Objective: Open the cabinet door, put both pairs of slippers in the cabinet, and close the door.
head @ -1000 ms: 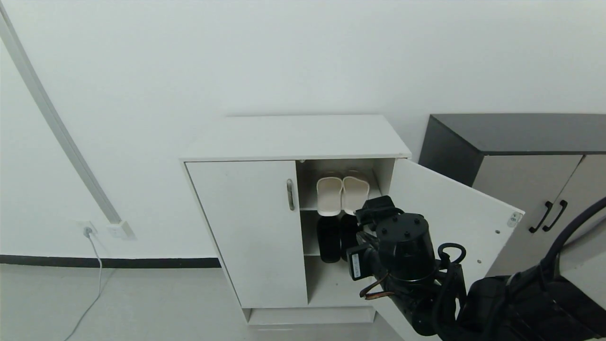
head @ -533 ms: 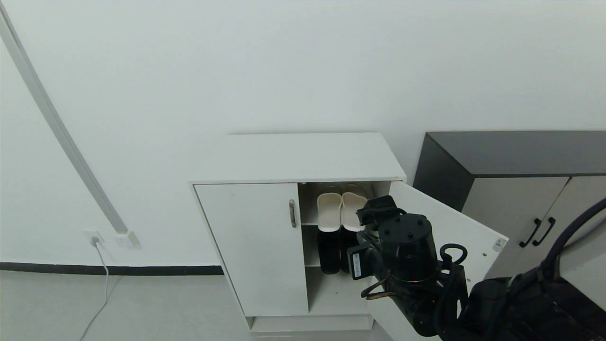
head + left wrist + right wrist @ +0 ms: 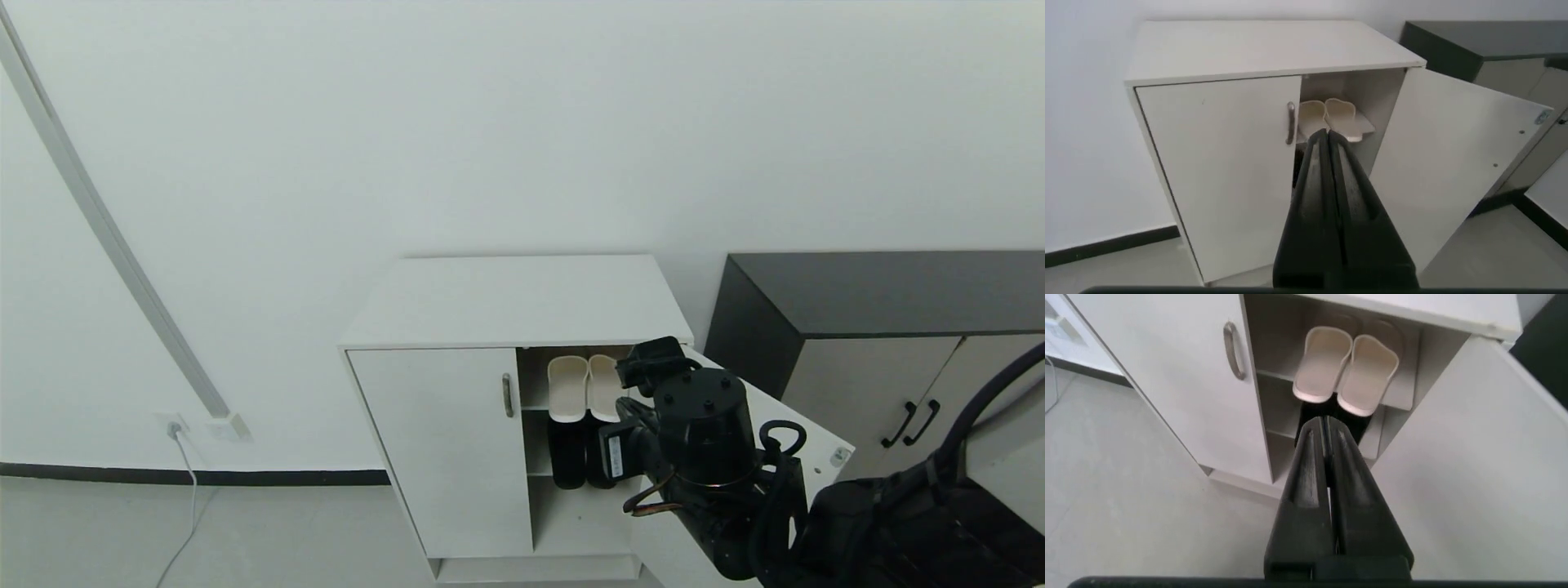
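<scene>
— Nearest first: the right gripper (image 3: 1325, 425)?
— Pinched fully shut, gripping nothing. Points into the open half of the white two-door cabinet (image 3: 514, 298), short of the shelves, touching neither pair.
— And the left gripper (image 3: 1328, 135)?
— Clamped shut too, empty, well back from the cabinet, aimed at the same opening.
— Past the fingertips?
— Swung-out white right door (image 3: 1478, 482); closed white left door (image 3: 1167, 376) with slim metal handle (image 3: 1232, 349). Inside, pair of cream slippers (image 3: 1346, 366) side by side on the top shelf, pair of black slippers (image 3: 569, 453) on the shelf directly beneath.
— Farther off?
— Dark-topped grey cabinet (image 3: 882, 286), to the right along the wall.
</scene>
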Robot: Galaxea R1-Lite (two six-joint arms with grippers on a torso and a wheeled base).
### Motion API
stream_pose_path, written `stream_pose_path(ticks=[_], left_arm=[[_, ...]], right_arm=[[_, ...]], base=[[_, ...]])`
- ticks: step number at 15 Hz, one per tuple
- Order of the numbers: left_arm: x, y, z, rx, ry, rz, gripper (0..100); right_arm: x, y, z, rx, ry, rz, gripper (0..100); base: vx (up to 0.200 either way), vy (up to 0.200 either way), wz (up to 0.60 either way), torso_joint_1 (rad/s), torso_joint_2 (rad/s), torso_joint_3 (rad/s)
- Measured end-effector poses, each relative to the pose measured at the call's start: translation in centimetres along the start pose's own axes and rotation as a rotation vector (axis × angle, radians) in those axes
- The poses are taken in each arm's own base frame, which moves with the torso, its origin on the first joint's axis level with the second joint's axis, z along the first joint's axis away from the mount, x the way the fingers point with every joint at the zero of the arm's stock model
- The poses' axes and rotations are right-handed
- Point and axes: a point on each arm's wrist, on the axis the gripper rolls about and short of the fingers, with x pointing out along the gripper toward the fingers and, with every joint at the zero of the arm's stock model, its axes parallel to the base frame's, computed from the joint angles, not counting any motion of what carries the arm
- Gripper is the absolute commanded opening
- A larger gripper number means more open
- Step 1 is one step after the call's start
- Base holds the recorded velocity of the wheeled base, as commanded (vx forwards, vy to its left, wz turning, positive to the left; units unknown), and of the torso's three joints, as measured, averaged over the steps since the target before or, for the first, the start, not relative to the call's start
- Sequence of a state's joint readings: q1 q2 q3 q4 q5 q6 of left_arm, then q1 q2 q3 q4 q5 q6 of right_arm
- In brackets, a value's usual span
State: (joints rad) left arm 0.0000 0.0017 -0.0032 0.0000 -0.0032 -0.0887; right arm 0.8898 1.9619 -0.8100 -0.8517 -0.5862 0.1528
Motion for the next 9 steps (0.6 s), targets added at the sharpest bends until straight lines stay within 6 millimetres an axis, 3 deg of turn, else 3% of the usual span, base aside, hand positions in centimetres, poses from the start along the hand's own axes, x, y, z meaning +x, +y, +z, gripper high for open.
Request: stream_pose_path(ticks=[9], left_arm=[[0.0,0.0,0.0,0.002,0.0,0.0,0]], right_arm=[[0.65,-0.72,-0.04,-0.003,-0.005,0.002,0]], base=[[0.0,0.0,0.0,0.018,-0.04,-0.021]])
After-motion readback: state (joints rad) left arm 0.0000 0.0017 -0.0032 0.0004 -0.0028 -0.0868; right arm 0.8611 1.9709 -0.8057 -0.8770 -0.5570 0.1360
